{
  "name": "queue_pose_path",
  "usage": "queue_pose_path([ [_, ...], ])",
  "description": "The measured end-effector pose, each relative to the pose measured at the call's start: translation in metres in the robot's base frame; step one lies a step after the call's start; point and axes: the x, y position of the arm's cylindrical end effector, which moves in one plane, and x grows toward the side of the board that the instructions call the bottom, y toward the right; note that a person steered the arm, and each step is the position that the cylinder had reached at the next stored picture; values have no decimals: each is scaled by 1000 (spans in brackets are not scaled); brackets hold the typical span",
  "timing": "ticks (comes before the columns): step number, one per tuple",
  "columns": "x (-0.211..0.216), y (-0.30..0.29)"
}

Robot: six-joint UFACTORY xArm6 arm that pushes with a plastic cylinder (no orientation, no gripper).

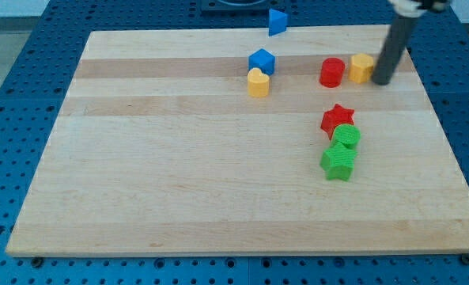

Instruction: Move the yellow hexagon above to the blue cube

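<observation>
1. Toward the view's upper right, the dark rod [392, 47] slants down to the wooden board [179, 182]; my tip [380, 81] rests just beside the right face of the yellow hexagon [361, 68], touching it or very nearly so; which of the two cannot be told. The rod is a bare end with nothing held or clamped.
2. Yellow hexagon: lies near the board's top edge, at the right end of a short row, with the red cylinder [331, 72] just beside it on the view's left; whether the two touch cannot be told.
3. Blue cube [261, 61]: sits near the top edge at about mid-width, well apart from the yellow hexagon and to its left, with the red cylinder between them.
4. A second yellow block [258, 82], rounded and of uncertain shape, touches the blue cube's lower-left side.
5. Blue triangular block [277, 22]: stands at the board's top edge, above and slightly right of the blue cube, apart from it.
6. Red star [337, 119]: lies below the red cylinder, in the right half of the board.
7. Two green blocks form a cluster with the red star: a rounded one [346, 137] touches the star's lower-right side, and a star-like one [338, 161] sits directly beneath it, touching.
8. The board rests on a blue perforated table [13, 95].
</observation>
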Motion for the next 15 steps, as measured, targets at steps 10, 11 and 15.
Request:
queue_pose_path([
  [10, -107, -27],
  [11, -87, -9],
  [15, -81, -114],
])
